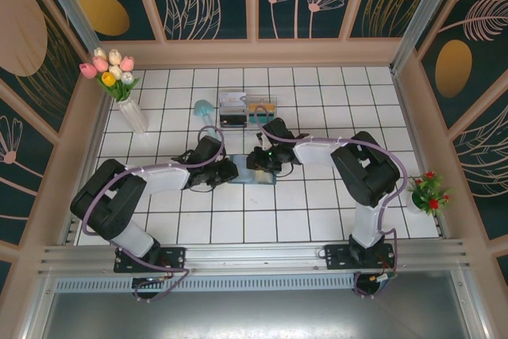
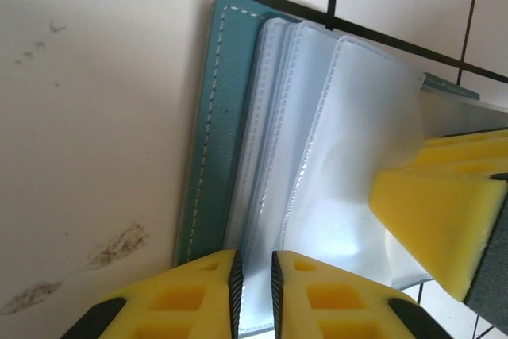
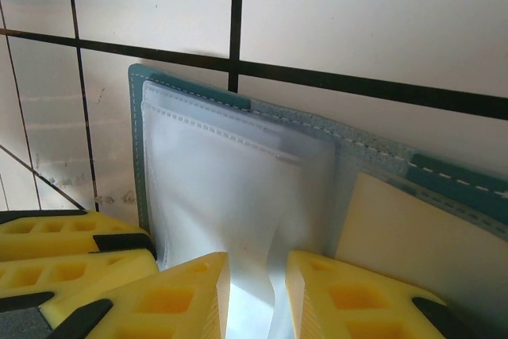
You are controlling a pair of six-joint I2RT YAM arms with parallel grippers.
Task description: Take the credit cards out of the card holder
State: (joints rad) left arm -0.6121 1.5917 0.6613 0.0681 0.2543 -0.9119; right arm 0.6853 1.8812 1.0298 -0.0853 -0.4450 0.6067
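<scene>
card holder [image 1: 255,175] lies open on the white tiled counter [image 1: 317,212], middle of the top view, between the two claws. its teal stitched cover [image 2: 208,140] is flat on the tile, with the clear sleeves [image 2: 349,148] fanned up off it.

left claw [image 2: 254,291]: jaws almost together at the bottom of its wrist view. the sleeve edges run into the narrow gap, which reads as a pinch on the sleeves.

right claw [image 3: 255,299]: part open over the sleeves, with the pads apart and not yet closed on the film [image 3: 190,295].

cards: a pale cream panel [image 3: 413,236] at lower right of the right wrist view, tucked under the teal edge, is probably a card; cannot tell for sure. no card edge made out in the sleeves.

handling (judgement):
- holder is light and will slide or lift if pulled from one side, so one claw should pin it.
- sleeves are thin, floppy, glossy film, likely slippery on foam, and they crumple rather than resist.
- cards should be stiff, thin and smooth, and the film may cling to them.
- best hold is on a card's exposed edge at the slot mouth, pulling along the slot, with the other claw holding the sleeve near the stitched spine.

writing: none readable on cover or sleeves, and no brand mark. clear box [image 1: 246,109], upper centre of the top view, holds coloured items too small to read.
</scene>
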